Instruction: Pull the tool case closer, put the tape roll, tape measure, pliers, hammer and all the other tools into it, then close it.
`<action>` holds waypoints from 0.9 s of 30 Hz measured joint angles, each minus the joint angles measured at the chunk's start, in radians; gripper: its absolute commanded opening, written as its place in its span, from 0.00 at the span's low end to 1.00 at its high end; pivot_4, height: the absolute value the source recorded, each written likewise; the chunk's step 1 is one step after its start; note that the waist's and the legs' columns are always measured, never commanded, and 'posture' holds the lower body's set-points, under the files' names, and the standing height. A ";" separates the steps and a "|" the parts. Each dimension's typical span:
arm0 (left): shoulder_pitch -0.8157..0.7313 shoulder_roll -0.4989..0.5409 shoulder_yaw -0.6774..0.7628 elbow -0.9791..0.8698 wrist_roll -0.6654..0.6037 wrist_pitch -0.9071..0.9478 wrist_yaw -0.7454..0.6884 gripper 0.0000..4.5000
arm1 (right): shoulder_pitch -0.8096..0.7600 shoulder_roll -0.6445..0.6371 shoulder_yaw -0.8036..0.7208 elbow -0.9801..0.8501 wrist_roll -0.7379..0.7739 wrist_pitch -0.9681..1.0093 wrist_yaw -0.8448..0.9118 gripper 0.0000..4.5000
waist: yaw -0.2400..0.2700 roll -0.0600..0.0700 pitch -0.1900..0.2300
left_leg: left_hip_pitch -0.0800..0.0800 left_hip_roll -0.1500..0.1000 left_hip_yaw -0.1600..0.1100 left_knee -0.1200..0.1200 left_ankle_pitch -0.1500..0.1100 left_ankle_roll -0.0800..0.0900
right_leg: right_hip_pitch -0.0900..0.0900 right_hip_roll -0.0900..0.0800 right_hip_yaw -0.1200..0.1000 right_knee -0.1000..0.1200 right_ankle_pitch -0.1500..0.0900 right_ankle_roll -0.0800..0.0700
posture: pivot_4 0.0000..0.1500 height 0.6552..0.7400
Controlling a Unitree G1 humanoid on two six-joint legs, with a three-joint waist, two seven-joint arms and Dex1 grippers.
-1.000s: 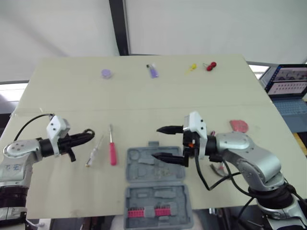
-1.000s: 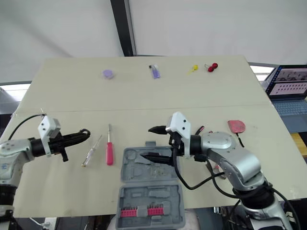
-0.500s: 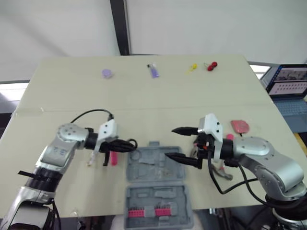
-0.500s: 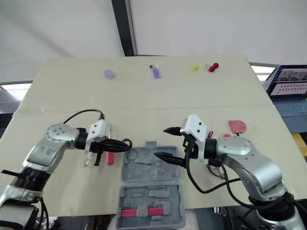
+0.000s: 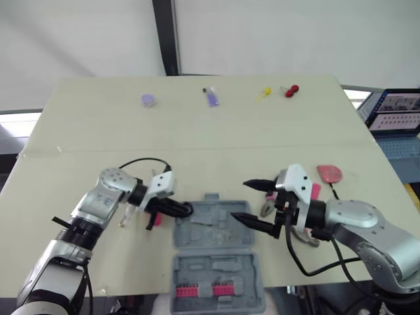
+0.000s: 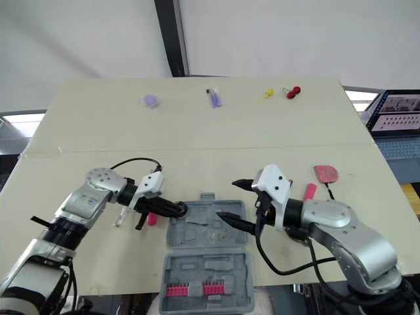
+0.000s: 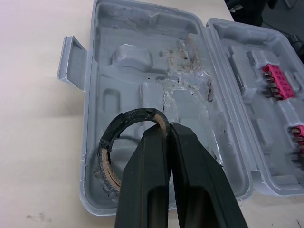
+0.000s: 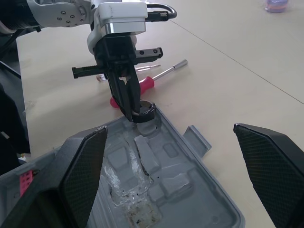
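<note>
The grey tool case [image 5: 213,249] lies open at the table's front edge, with red bits [image 5: 200,291] in its near half. My left gripper [image 5: 184,209] is shut on the black tape roll [image 7: 130,115], holding it low over the left end of the far half; I cannot tell whether it touches. My right gripper [image 5: 241,200] stands open over the case's right end, holding nothing. A red screwdriver [image 6: 151,218] and a clear-handled one [image 5: 125,216] lie left of the case. Pliers [image 5: 305,233] sit under the right arm. The red tape measure [image 5: 328,172] lies further right.
Along the table's far edge lie a purple disc [image 5: 148,100], a purple tool [image 5: 211,98], a yellow piece [image 5: 264,92] and a red one [image 5: 290,90]. A pink item [image 6: 309,191] rests beside my right arm. A laptop [image 5: 394,118] stands off the table's right side.
My left arm swung in from the left, carrying the tape roll to the case's left end. The right gripper drew back to the right, still open.
</note>
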 measured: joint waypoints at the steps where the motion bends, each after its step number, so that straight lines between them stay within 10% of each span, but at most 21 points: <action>1: -0.001 -0.004 0.000 0.005 0.001 0.003 -0.003 0.01 | 0.001 0.000 0.000 -0.001 0.003 0.000 -0.003 1.00 | 0.002 0.000 0.000 | 0.000 0.000 0.000 0.000 0.000 0.000 | 0.000 0.000 0.000 0.000 0.000 0.000 | 1.00 1.00; 27: -0.004 -0.059 0.001 0.111 0.068 -0.094 0.018 0.01 | 0.018 -0.003 0.000 -0.002 0.013 0.001 -0.019 1.00 | 0.012 0.000 0.000 | 0.000 0.000 0.000 0.001 0.000 0.000 | 0.000 0.000 0.000 0.000 0.000 0.000 | 1.00 1.00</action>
